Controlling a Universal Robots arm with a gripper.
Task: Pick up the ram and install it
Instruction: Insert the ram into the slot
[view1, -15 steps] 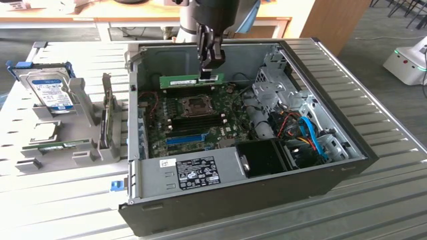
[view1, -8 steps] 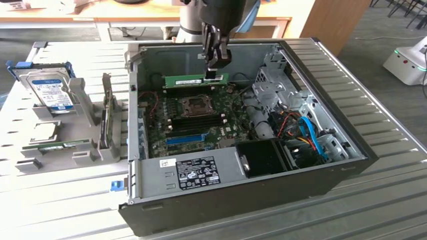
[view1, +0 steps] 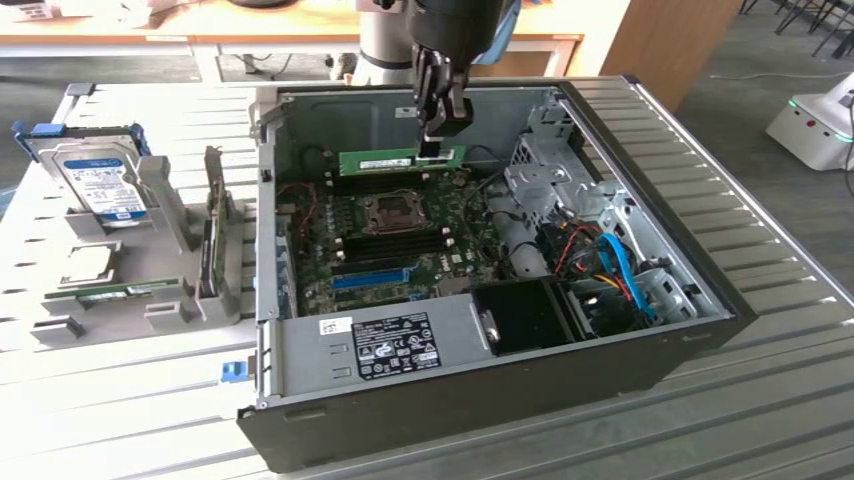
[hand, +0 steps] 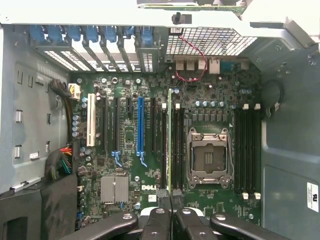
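Green circuit-board stick with a pale label: the ram (view1: 395, 160), level and on its long edge, held up inside the open computer case (view1: 534, 400) near the case's far wall.

Holder: the claw (view1: 435, 150), clamped together on the ram at the end toward the exterior view's right.

Position over the board: in the wrist view we see the ram edge-on, running parallel to the black memory slots (hand: 177, 145) just beside the processor socket (hand: 209, 157). We judge it to hang clear of the motherboard (view1: 400, 245) and not pressed into any slot.

Nearby inside the case: a blue slot (view1: 367, 277) nearer the front, apart from the ram.

Outside the case: a silver hard drive (view1: 107, 185) with a blue label, upright in a grey rack (view1: 174, 200) on the slatted metal desk (view1: 120, 400), well apart from the claw.

Progress, as we judge it: picking up is done, since the ram is off any rest and in the claw. Installing is not done; no slot holds the ram.
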